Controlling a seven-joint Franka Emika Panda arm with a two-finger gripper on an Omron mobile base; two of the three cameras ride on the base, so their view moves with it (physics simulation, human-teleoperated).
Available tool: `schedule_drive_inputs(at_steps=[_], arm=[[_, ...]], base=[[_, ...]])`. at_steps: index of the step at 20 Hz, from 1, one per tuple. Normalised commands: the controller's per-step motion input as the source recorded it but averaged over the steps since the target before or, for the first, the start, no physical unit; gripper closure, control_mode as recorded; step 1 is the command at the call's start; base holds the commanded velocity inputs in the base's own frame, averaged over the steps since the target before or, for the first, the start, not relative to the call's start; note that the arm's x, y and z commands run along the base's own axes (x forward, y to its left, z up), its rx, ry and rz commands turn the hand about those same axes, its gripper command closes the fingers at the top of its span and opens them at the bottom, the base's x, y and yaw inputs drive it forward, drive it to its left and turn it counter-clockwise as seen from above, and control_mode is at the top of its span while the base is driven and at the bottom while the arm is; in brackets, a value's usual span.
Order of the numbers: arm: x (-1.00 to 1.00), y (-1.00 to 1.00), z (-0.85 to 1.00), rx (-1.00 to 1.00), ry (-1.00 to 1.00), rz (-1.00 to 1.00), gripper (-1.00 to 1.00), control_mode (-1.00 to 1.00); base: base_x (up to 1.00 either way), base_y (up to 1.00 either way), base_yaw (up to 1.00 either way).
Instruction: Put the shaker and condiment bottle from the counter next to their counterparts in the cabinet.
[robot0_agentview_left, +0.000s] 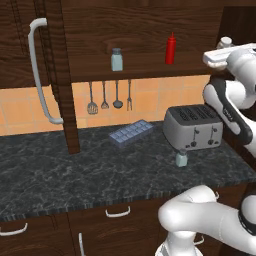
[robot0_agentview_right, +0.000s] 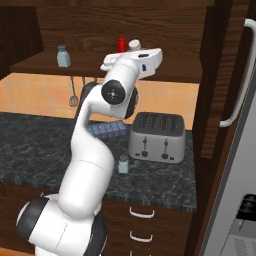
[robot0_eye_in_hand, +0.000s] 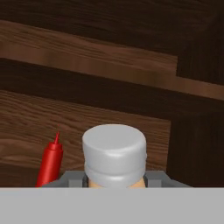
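Observation:
My gripper (robot0_eye_in_hand: 114, 179) is shut on the condiment bottle (robot0_eye_in_hand: 114, 155), whose pale cap rises between the fingers with a strip of tan body below it. The hand is up at the cabinet shelf (robot0_agentview_left: 145, 71), and the bottle's cap (robot0_agentview_left: 226, 42) (robot0_agentview_right: 134, 45) stands just right of the slim red squeeze bottle (robot0_agentview_left: 171, 49) (robot0_agentview_right: 121, 43) (robot0_eye_in_hand: 50, 161). The counterpart shaker (robot0_agentview_left: 117, 60) (robot0_agentview_right: 63, 56) stands further left on the shelf. On the dark counter (robot0_agentview_left: 75, 170), the other shaker (robot0_agentview_left: 181, 158) (robot0_agentview_right: 123, 164) stands upright in front of the toaster.
A silver toaster (robot0_agentview_left: 194, 127) (robot0_agentview_right: 157, 137) and a blue-grey ice tray (robot0_agentview_left: 131, 133) sit at the back of the counter. Utensils (robot0_agentview_left: 105, 97) hang under the shelf. The open cabinet door with its curved handle (robot0_agentview_left: 37, 70) juts out at left. A grey appliance (robot0_agentview_right: 240, 150) stands at right.

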Motion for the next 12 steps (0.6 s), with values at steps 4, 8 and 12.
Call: schedule_drive_inputs(at_steps=[4, 8, 12], arm=[[-0.04, 0.12, -0.01, -0.12, 0.04, 0.02, 1.00, -1.00], [0.00, 0.12, 0.03, -0.03, 0.02, 0.00, 1.00, -1.00], [0.00, 0.19, 0.19, 0.00, 0.09, 0.00, 1.00, -1.00]], base=[[0.00, 0.00, 0.00], [0.00, 0.00, 0.00], [0.00, 0.00, 0.00]])
